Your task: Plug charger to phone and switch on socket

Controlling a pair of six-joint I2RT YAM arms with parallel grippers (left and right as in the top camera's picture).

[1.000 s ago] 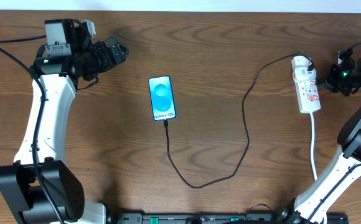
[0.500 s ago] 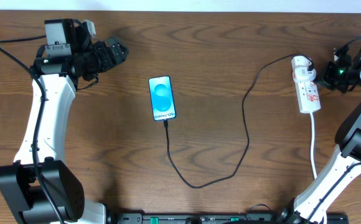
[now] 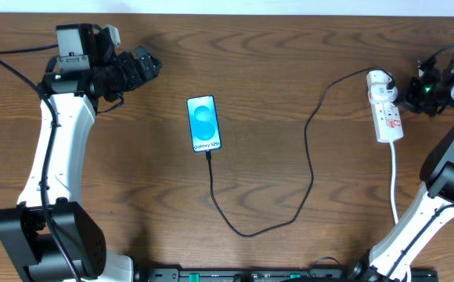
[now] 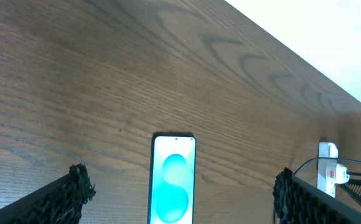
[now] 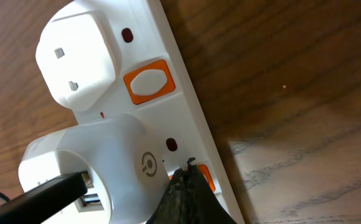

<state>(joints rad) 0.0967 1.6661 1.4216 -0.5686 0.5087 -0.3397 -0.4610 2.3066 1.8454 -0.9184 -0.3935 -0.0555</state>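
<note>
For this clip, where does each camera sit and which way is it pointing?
Overhead: above the table, looking straight down on phone, charger and socket; both arms show.
Left wrist: low, facing across the table toward the phone; open left pincer fingers at the lower corners.
Right wrist: close over the socket; shut right pincer tip at bottom.
Shared: all three show the socket.

The left arm (image 3: 55, 149) and right arm (image 3: 413, 225) had white rounded links between black joints, a thin black cable (image 3: 48, 160) ran along the left one, and its fingers (image 4: 62, 196) were black and rough-textured.
</note>
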